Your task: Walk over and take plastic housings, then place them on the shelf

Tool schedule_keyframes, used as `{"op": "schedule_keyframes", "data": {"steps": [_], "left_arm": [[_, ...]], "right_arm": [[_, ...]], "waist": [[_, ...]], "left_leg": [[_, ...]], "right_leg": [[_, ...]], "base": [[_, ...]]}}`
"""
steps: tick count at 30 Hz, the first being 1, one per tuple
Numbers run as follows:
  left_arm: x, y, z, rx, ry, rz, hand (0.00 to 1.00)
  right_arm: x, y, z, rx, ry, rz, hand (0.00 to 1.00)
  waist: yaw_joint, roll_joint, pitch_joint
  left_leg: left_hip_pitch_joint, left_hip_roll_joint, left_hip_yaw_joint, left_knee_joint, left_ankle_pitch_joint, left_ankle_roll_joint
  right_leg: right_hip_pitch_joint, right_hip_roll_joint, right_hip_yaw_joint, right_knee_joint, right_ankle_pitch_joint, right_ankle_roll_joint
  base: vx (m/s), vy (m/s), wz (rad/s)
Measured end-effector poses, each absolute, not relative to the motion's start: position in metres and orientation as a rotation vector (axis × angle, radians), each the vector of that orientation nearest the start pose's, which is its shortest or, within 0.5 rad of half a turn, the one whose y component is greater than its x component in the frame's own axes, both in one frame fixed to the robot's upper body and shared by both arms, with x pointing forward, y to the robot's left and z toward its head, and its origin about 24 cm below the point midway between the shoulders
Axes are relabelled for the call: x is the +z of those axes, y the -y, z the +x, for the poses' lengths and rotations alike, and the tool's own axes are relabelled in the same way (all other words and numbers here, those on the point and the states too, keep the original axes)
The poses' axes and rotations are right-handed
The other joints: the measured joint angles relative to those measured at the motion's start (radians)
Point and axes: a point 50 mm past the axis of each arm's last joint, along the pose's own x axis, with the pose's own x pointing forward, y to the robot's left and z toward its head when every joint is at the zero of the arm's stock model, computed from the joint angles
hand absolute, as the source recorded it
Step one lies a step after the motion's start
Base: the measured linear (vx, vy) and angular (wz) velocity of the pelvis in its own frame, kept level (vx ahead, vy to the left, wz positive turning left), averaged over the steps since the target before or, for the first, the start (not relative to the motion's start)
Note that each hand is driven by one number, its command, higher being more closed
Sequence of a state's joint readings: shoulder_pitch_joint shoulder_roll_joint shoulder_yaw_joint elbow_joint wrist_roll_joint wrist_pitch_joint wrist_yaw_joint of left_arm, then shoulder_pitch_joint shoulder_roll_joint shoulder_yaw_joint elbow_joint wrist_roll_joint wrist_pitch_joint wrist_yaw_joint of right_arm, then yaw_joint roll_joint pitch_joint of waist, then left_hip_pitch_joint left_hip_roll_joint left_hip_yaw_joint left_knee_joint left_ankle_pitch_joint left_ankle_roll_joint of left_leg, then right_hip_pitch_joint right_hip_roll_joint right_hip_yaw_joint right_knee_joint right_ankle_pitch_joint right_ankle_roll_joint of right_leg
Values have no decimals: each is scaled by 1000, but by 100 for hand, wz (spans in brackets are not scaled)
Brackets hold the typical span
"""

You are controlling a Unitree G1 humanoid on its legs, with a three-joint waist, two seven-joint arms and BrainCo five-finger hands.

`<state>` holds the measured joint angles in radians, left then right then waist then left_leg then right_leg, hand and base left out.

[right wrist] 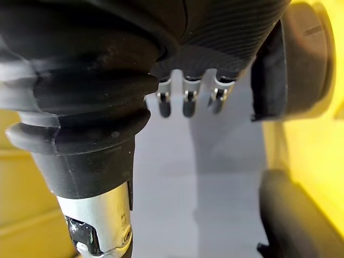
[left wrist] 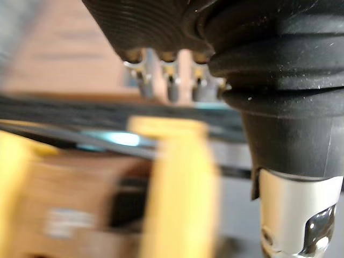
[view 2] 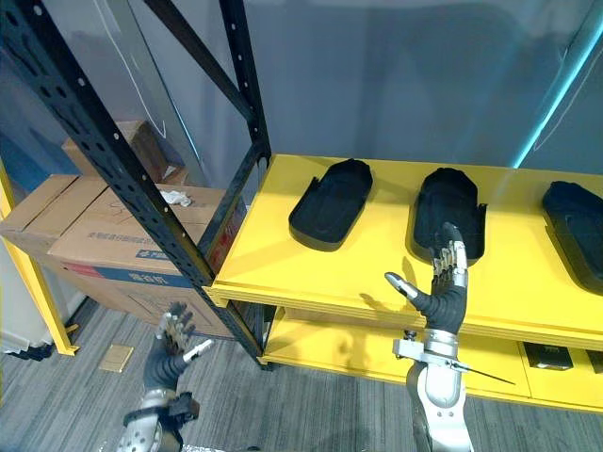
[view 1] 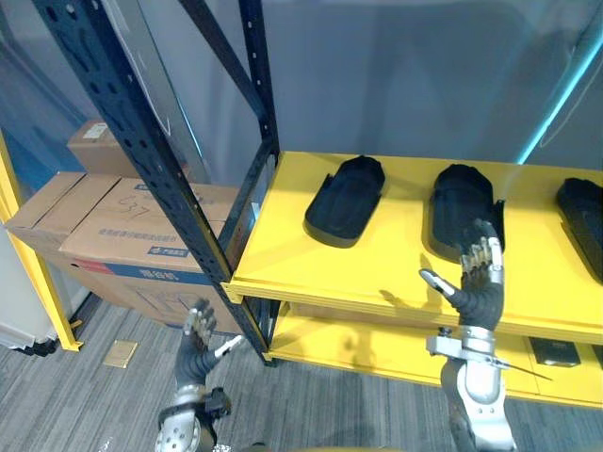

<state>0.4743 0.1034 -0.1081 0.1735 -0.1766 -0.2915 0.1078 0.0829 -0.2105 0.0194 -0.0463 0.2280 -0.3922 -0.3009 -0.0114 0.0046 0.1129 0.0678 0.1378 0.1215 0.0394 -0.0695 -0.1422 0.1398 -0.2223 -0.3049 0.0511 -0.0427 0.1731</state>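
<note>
Left eye view first: three black, shallow, shoe-shaped plastic housings lie on the yellow shelf board (view 1: 283, 250). They are the left housing (view 1: 346, 200), the middle housing (view 1: 462, 202) and the right housing (view 1: 582, 212), each apart from its neighbour.

The right hand (view 1: 479, 287) is up at the shelf's front edge, fingers straight, thumb spread wide, carrying nothing. Its fingertips overlap the near end of the middle housing. Whether they touch it or hang just short, I can't say from this angle. The right wrist view hints at a gap, with the fingers (right wrist: 185, 99) beside that housing rather than on it.

The left hand (view 1: 196, 339) is low over the grey floor (view 1: 66, 405), fingers loose and empty. It is close to the dark perforated steel upright (view 1: 141, 160) and the brown cardboard boxes (view 1: 122, 226).

Here's the danger as I see it. A forward drift of those stiff fingers could shove the middle housing back or skew it toward a neighbour. A fingertip hooking its near lip on the way out could drag it over the front edge. And a careless lift of the left arm could clip that upright.
</note>
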Motion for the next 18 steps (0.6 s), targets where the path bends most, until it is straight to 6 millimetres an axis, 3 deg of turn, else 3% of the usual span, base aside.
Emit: {"op": "schedule_keyframes", "data": {"steps": [3, 6, 9, 10, 18], "left_arm": [[-88, -175, 103, 216, -517, -43, 0], [-99, -181, 92, 262, -574, -11, 0], [-102, -181, 88, 251, -586, 10, 0], [-105, -180, 85, 243, -602, 15, 0], [-117, -185, 70, 229, -669, 15, 0]], "right_arm": [[62, 202, 250, -321, 255, 76, 0], [56, 203, 266, -358, 202, 71, 0], [59, 208, 289, -418, 172, 73, 0], [64, 211, 300, -464, 164, 77, 0], [81, 215, 339, -534, 116, 70, 0]], "waist": [[11, 0, -1], [28, -3, 1], [45, -7, 7], [64, -9, 14], [97, 4, 66]], "left_leg": [[7, -7, -7, -38, 30, 2], [11, -9, -22, -73, 58, 0], [14, -13, -34, -89, 73, 2], [18, -15, -36, -91, 77, 4], [16, -23, -79, -119, 116, 9]], "right_leg": [[1, -3, -19, -8, 1, 0], [3, -2, -37, -12, 5, -1], [12, -4, -53, -14, 9, -2], [19, -5, -55, -20, 13, -1], [36, -8, -100, -24, 28, 0]], "base": [[0, 3, 12], [-7, -7, 19], [-28, 1, 17], [-49, 12, 5], [-72, 3, 16]]}}
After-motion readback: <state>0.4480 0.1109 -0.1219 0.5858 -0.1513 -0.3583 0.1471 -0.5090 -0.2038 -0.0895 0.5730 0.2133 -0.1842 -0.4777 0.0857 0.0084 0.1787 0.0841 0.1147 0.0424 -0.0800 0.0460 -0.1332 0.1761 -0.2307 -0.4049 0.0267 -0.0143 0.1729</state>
